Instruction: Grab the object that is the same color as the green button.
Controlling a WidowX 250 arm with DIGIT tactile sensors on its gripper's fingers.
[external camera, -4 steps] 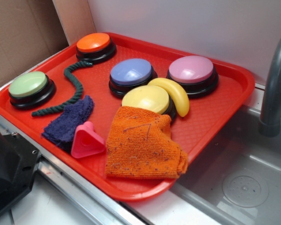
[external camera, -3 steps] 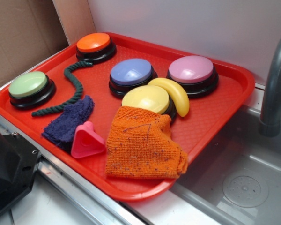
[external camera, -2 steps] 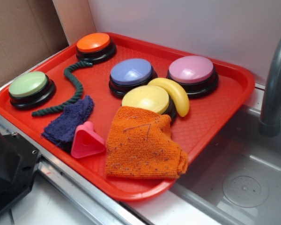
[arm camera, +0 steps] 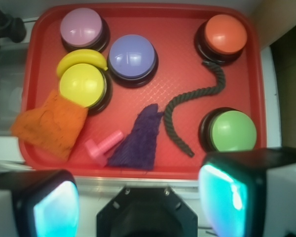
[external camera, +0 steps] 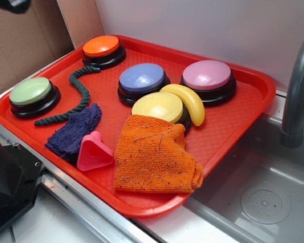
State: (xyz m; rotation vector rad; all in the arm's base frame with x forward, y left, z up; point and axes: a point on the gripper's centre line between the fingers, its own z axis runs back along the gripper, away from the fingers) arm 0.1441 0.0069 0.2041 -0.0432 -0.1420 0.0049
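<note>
Approach stage: the gripper hangs high above the tray, fingers spread wide, holding nothing. The green rope lies untouched, curving from the orange button toward 7 o'clock, passing just beside the green button. The next move likely calls for descent over the rope's midsection. Count: five buttons, two cloths, one rope, one banana, one pink piece.

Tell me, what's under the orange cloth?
The orange cloth lies on the red tray, one corner over the yellow button's edge. Whatever else it hides can't be seen.
</note>
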